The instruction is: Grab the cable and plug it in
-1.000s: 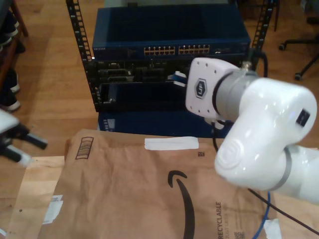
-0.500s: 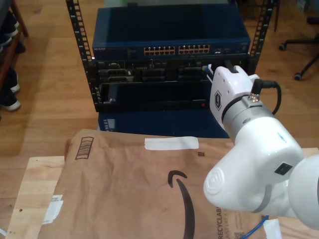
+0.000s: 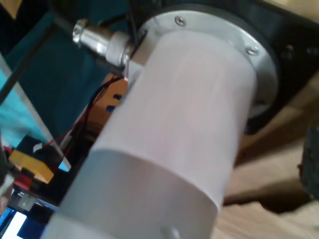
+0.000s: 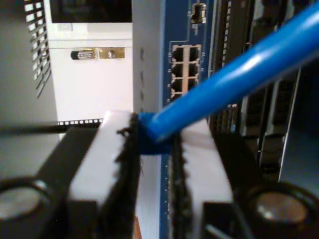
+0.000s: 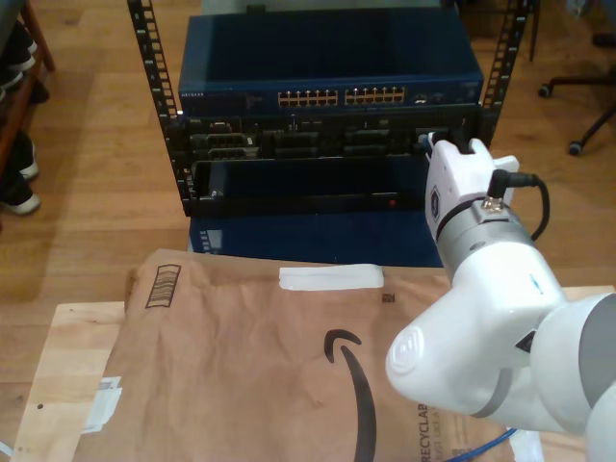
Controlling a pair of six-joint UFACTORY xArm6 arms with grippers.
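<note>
My second claw point(image 4: 152, 149) is clamped on the cable point(image 4: 234, 74), facing the switch point(image 5: 332, 82). My first claw is open. The arm has swung toward the exterior view's right

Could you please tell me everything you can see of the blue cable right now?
The cable is thin, smooth and bright blue, with a plastic-looking sheath. In the second wrist view its end sits clamped between the pale pads of my second gripper, and the cord rises slantwise from the jaws, in front of the blue network switch and its ports. The plug tip is hidden. In the exterior view a short blue stretch lies on the table by the arm's base.
</note>
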